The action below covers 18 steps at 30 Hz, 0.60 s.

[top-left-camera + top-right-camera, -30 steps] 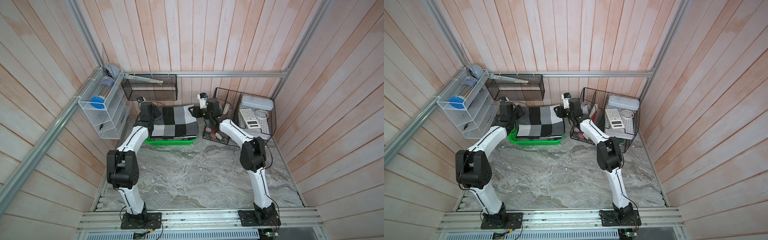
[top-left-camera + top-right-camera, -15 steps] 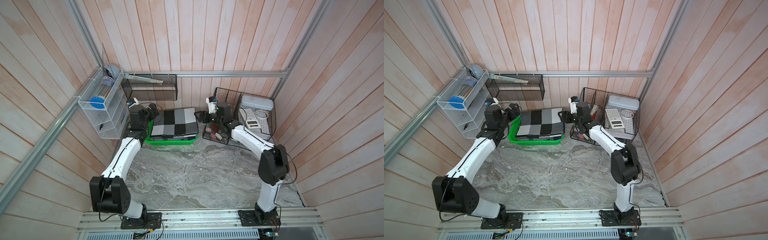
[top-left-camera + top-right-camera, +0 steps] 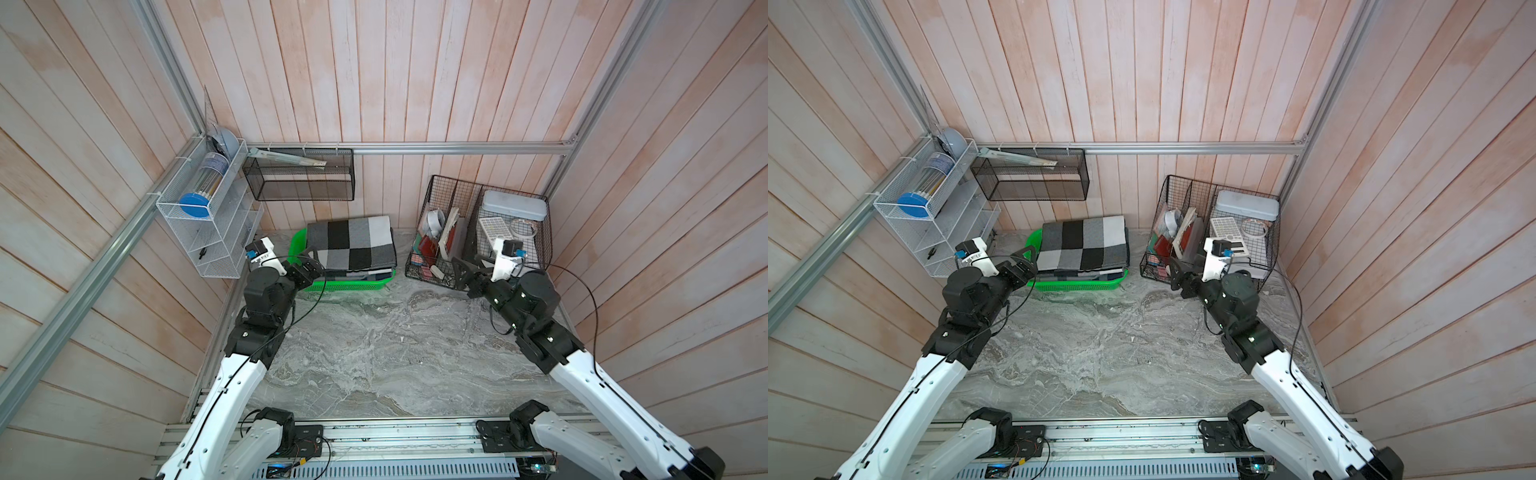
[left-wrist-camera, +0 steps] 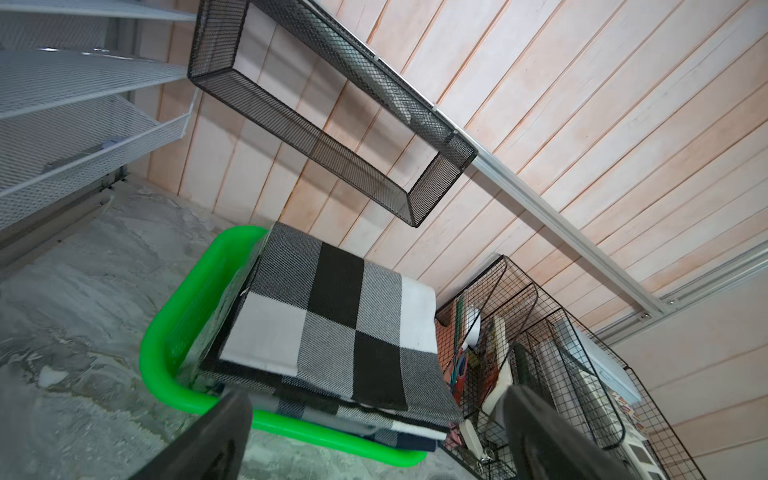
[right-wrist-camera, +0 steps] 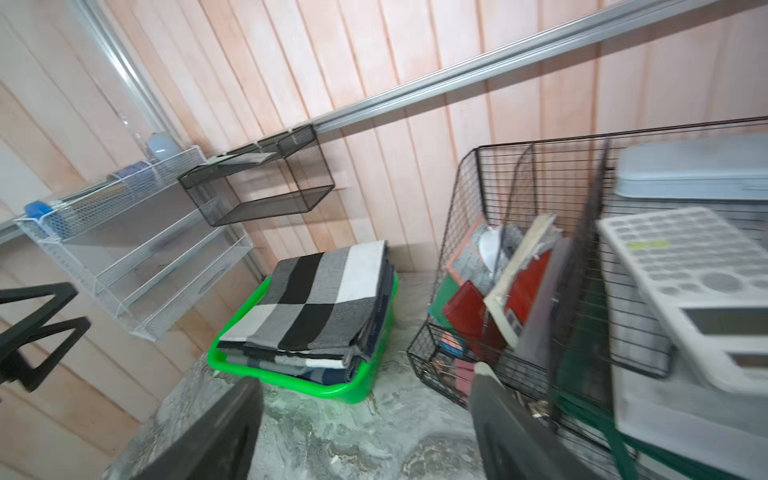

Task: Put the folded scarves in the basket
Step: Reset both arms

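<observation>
Both pairs of jaws gape empty, the folded scarf (image 3: 351, 243) lying in the basket (image 3: 353, 286) just beside the left pair.

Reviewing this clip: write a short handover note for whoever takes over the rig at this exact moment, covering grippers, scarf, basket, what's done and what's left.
Left gripper: open, empty, near the basket's left end, clear of the scarf.
Right gripper: open, empty, in front of the black wire organiser, apart from the basket.
Scarf: folded, lying in the green basket, with the stack rising above the rim.
Done: scarf placed and let go.
Left: apparently nothing on the scarf itself; just bring both arms home.
</observation>
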Motion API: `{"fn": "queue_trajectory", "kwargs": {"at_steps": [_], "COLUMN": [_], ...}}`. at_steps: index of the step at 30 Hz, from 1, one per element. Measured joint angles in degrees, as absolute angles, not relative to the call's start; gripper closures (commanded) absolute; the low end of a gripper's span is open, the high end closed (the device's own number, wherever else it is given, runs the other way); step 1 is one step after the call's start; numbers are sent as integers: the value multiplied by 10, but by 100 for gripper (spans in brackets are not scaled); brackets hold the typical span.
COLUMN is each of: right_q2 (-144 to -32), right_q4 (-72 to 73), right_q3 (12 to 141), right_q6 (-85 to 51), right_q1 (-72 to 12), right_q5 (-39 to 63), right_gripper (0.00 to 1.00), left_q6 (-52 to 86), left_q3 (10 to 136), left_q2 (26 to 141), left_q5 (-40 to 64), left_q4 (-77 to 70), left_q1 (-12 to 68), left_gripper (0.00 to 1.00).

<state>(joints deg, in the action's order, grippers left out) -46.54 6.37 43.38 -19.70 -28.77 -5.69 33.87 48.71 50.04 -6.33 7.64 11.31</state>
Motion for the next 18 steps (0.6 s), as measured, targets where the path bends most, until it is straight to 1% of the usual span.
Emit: {"fn": "queue_trajectory", "kwargs": {"at_steps": [1,2,6,10,14,18], "right_q2": [-435,-406,-336,-305,-318,-371], "right_q4": [66,70,106,188,286,365], "right_q3": [406,378,276,164,83,61], "right_q6": [-190,-181,-148,-114,-66,-34], "right_q1": [-288,-288,-288,-287,-285,-267], "right_q5": [-84,-112,-209,-270,-305,-328], "right_gripper": [5,2,2,2,2,2], "left_q6": [335,331,306,276,233,191], "left_q3": [476,463,387,274,225,199], "left_q2": [486,474,429,406,435,476], "left_q5": [-76,-89,-127,-179,-225,-260], "left_q4": [82,84,50,-22,-75,-156], "left_q1": [113,113,113,113,113,113], "left_gripper": [0,0,0,0,0,0]}}
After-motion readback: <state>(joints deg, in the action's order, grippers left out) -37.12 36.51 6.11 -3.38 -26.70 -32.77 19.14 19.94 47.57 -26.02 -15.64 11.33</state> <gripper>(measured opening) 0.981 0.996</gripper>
